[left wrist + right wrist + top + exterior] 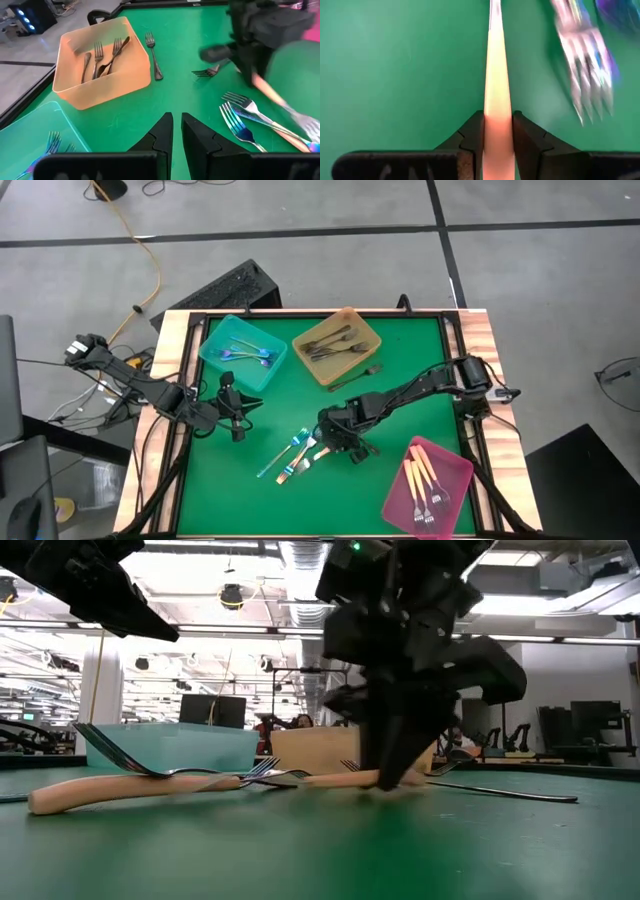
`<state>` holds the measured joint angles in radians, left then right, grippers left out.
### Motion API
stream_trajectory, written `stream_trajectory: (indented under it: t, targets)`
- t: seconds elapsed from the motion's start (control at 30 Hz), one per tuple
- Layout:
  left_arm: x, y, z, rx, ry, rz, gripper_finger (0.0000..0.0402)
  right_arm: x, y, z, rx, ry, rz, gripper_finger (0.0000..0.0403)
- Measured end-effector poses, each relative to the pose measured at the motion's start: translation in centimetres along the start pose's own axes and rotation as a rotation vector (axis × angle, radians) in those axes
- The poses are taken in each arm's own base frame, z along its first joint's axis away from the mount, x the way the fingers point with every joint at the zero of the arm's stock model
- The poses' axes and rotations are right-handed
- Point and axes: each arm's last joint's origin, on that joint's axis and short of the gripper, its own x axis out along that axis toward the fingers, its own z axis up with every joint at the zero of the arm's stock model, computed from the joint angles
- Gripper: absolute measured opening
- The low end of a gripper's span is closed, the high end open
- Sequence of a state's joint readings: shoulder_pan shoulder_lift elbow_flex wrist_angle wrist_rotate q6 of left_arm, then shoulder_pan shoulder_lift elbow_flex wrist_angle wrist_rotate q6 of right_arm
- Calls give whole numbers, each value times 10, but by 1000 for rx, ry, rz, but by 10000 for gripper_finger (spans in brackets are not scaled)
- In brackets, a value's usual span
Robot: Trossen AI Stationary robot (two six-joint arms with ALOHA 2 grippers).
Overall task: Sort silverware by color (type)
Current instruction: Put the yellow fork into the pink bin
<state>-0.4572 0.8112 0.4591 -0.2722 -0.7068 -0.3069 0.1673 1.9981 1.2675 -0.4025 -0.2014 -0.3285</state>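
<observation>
Several loose forks (295, 452), iridescent blue and cream-handled, lie on the green mat mid-table. My right gripper (347, 444) stands over their right end, shut on a cream-handled fork (496, 75). My left gripper (233, 418) hovers left of the pile, shut and empty; its fingers (167, 131) point right, across the open mat. The teal tray (243, 352) holds iridescent pieces, the amber tray (336, 345) dark grey ones, and the pink tray (428, 485) cream-handled forks. One dark fork (357, 375) lies on the mat beside the amber tray. My right gripper pinches the cream handle (498, 107) of the fork between its two fingers, which stand on the handle's two long sides. The fingers come from above, pointing down. In the low view the handle (345, 779) sits at about mat height; whether it is lifted clear I cannot tell.
The mat is framed by a dark rim and wooden border (172, 380). Another cream-handled fork (120, 790) lies near the low camera. The three trays stand at the far left, far middle and near right. Bare mat shows at the near left (220, 500).
</observation>
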Motion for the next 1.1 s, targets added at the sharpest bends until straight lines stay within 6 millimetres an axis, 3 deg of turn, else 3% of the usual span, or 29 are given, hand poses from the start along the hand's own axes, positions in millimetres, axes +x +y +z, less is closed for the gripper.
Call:
stream_trajectory:
  t: [0.23,0.43,0.7,0.8,0.9,1.1]
  targets:
    - [0,0,0,-1,-4,14,25,-39,6,-1,61,61,-47,103]
    - [0,1,1,-2,-12,30,25,-68,17,-1,217,79,-84,103]
    - [0,1,-1,1,-10,37,25,-101,40,-5,732,107,-177,103]
    - [0,1,0,-6,-14,37,25,-111,59,-7,863,145,-190,103]
    - [0,1,0,-6,-15,36,25,-120,84,-8,887,171,-189,103]
    - [0,0,1,-18,-29,31,25,-146,134,-6,968,55,-231,103]
